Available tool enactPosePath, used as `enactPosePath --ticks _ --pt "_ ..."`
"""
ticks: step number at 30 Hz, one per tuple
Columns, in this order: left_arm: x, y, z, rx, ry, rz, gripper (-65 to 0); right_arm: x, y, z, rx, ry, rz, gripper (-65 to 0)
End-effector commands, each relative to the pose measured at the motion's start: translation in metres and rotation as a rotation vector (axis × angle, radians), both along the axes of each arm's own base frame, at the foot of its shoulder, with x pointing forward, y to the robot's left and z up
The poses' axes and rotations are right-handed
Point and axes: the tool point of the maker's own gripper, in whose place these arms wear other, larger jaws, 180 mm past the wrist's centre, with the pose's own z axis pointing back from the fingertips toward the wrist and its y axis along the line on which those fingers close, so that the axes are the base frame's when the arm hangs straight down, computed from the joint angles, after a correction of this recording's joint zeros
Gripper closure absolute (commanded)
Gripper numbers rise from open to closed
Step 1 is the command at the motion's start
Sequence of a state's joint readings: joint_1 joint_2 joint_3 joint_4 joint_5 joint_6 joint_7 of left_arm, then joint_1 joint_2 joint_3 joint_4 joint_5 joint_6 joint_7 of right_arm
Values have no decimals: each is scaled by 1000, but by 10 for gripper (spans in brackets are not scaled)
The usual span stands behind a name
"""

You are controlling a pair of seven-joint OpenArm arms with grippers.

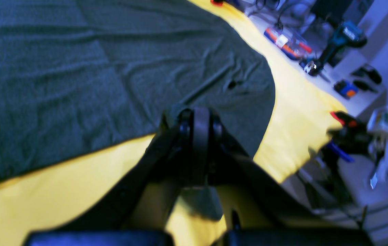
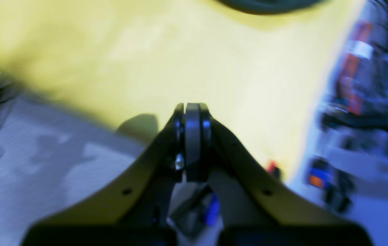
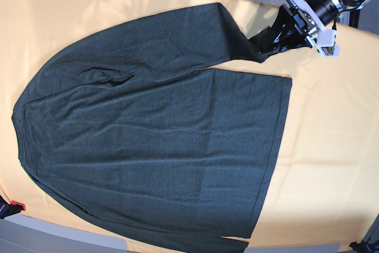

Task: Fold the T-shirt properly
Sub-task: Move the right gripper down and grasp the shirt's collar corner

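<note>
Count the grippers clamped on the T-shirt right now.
1. The left gripper is shut on the T-shirt's sleeve end at the cloth's far edge. The right gripper is shut too, but holds nothing, above the yellow cloth.

The left gripper (image 3: pixel 262 50) reaches in from the far right of the scene, jaws pressed together and pinching the T-shirt (image 3: pixel 154 146) at its far edge. The right gripper (image 2: pixel 192 111), at the far left, is closed on nothing.
</note>
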State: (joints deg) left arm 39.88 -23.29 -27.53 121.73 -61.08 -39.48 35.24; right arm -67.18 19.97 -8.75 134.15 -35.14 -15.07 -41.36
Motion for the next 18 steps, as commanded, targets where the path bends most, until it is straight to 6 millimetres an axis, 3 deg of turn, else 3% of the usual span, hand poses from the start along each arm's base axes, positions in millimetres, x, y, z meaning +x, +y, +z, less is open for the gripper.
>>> enactPosePath --ticks 1,5,7,14,18 --pt "-1 -2 10 -19 -25 -14 0 3 -10 10 -37 -32 -18 0" --pt "-2 -1 8 -1 -19 -30 0 10 -50 29 -147 -98 -92 0" --pt "-2 0 8 3 -18 -34 0 15 -59 35 -157 -128 -100 0" --pt "-2 0 8 9 -17 -38 0 51 -67 44 -76 -231 -86 0" --pt "-2 0 8 9 -17 -39 0 70 -57 39 73 -250 -69 0"
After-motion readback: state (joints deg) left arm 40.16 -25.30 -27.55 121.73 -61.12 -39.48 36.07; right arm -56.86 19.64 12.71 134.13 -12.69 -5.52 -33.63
